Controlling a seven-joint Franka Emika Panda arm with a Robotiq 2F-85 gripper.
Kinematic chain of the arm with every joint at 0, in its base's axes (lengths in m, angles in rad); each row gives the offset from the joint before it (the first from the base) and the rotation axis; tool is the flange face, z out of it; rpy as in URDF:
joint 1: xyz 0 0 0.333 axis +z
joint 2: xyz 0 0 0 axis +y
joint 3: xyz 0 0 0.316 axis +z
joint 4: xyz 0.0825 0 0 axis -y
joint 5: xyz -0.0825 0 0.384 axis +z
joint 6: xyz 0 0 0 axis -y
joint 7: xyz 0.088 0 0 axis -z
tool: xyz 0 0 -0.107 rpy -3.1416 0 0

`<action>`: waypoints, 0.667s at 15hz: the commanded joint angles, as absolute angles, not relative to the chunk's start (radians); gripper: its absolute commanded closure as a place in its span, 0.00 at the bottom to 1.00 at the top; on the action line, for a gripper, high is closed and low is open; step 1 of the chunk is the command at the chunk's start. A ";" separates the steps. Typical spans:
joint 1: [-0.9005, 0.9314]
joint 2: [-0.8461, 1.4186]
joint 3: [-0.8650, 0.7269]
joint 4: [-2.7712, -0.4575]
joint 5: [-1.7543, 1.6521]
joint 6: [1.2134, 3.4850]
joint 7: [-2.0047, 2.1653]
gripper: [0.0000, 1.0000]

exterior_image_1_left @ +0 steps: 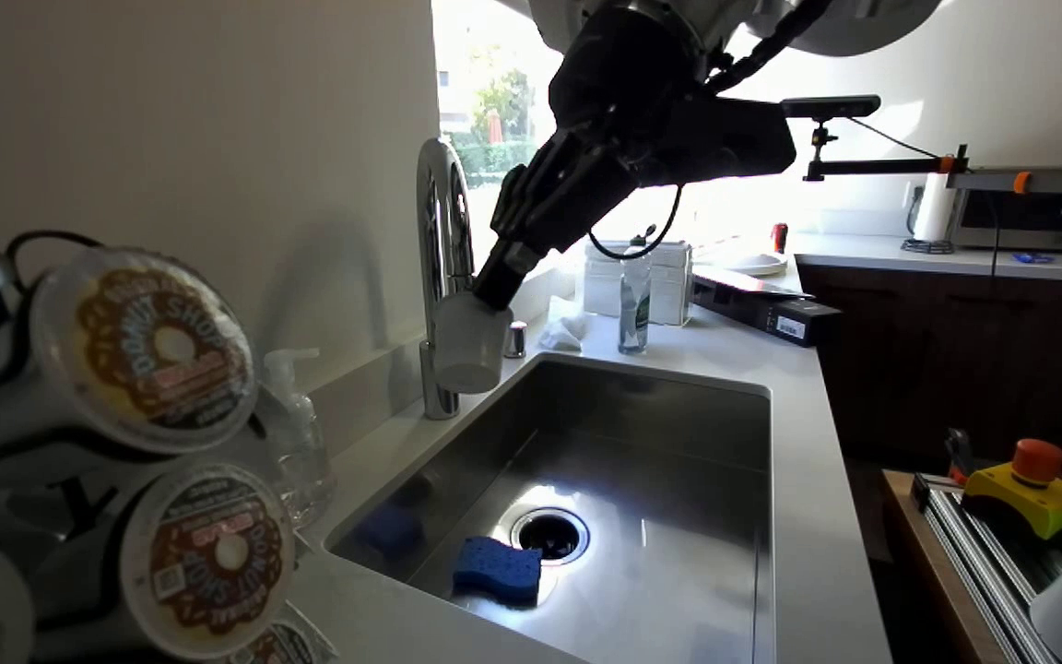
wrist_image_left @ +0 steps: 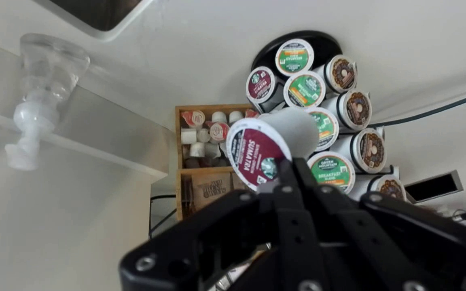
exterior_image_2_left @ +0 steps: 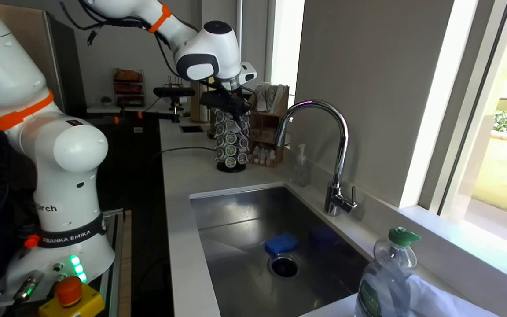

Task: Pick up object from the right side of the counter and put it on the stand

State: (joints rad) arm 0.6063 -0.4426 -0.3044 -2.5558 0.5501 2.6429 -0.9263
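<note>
My gripper (wrist_image_left: 297, 171) is shut on a white coffee pod (wrist_image_left: 257, 153) with a maroon lid, pinched at one edge. An exterior view shows the gripper (exterior_image_1_left: 499, 281) pointing down with the pod (exterior_image_1_left: 471, 346) at its fingertips. The stand, a dark rack of round pods on a black base (exterior_image_2_left: 231, 168), rises from the pale grey counter (exterior_image_2_left: 183, 229). In that view the gripper (exterior_image_2_left: 238, 115) is at the stand's upper part. In the wrist view the held pod overlaps the stand (wrist_image_left: 326, 45); whether they touch, I cannot tell. Doughnut lids (exterior_image_1_left: 176, 355) show close up.
A steel sink (exterior_image_2_left: 231, 215) holds a blue sponge (exterior_image_2_left: 281, 244). A chrome tap (exterior_image_2_left: 340, 149) and a clear soap dispenser (wrist_image_left: 47, 81) stand along the wall. A wooden organiser (wrist_image_left: 179, 153) sits behind the stand. A black cable (wrist_image_left: 439, 113) runs across the counter.
</note>
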 commanded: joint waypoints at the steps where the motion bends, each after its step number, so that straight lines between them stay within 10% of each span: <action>1: 0.635 -0.354 -0.286 -2.469 0.685 2.673 -1.049 0.99; 10: 0.509 -0.295 -0.110 -2.374 0.851 2.630 -1.170 0.96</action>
State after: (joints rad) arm 0.5933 -0.3004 -0.1878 -2.3794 0.8193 2.6487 -1.1511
